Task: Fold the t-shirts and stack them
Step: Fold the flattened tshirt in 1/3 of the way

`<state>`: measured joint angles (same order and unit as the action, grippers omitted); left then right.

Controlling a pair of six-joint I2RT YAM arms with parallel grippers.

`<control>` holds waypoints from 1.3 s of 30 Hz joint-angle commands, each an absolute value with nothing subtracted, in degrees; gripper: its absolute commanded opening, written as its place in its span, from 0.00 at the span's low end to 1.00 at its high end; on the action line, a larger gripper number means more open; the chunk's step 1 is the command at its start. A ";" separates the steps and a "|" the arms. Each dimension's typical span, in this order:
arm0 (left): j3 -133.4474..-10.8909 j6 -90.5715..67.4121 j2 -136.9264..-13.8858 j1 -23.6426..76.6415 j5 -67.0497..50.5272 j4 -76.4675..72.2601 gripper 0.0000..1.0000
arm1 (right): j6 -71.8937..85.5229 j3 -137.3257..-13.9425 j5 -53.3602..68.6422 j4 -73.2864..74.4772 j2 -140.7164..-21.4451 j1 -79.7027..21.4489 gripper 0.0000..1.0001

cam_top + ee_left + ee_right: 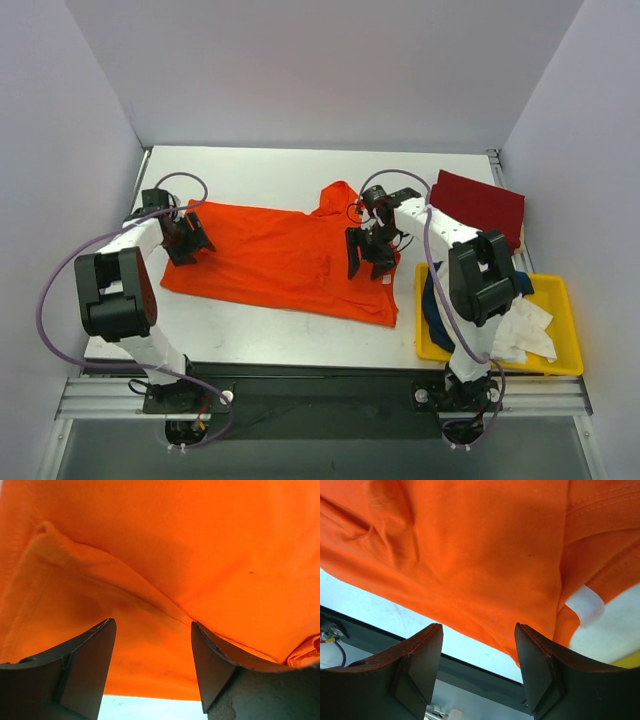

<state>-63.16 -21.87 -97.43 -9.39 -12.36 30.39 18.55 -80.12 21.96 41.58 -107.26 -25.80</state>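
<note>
left pincer released, wrist bent downward | right pincer released, angled down likewise | orange t-shirt rumpled, spread between both pincers and under their tips, on counter

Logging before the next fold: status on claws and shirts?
Open: left claw, right claw, at opposite ends of orange t-shirt. Shirt spread out, partly folded. Second, dark red t-shirt far right. Nothing blocking.

An orange shirt lies spread mid-worktop; a red shirt sits at the far-right corner, a yellow bin near-right.
</note>
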 commanded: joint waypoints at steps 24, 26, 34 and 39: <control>-39.64 -23.47 -81.57 -18.81 -15.29 30.94 0.73 | 24.08 -56.88 20.40 34.28 -103.28 -30.85 0.60; -40.25 -24.08 -80.42 -18.81 -15.21 32.25 0.73 | 24.61 -55.73 20.04 33.93 -102.22 -31.02 0.59; -41.31 -24.87 -77.96 -18.81 -14.59 35.33 0.74 | 27.15 -52.47 18.72 33.22 -98.71 -32.34 0.60; -44.29 -24.52 -76.73 -18.72 -15.38 36.65 0.74 | 28.30 -55.45 18.46 34.36 -95.28 -32.43 0.60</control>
